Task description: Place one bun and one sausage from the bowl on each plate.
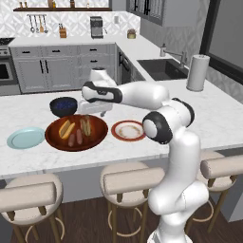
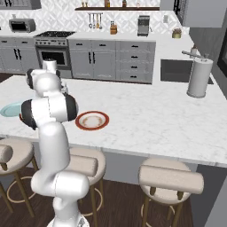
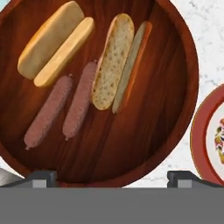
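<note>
Hovering wide open and empty, pincer (image 3: 112,177) over wooden bowl (image 1: 97,137) on white marble bench (image 1: 213,118); rimmed plate (image 1: 128,130) lying at three o'clock, grey cabinets (image 1: 47,66) standing behind.

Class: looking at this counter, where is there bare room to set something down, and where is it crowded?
Free: the marble stretch between the red-rimmed plate and the paper towel roll; both plates, pale blue included, are bare. Crowded: the wooden bowl holds two buns and two sausages, with the dark blue bowl close behind and the open pincer above.
</note>
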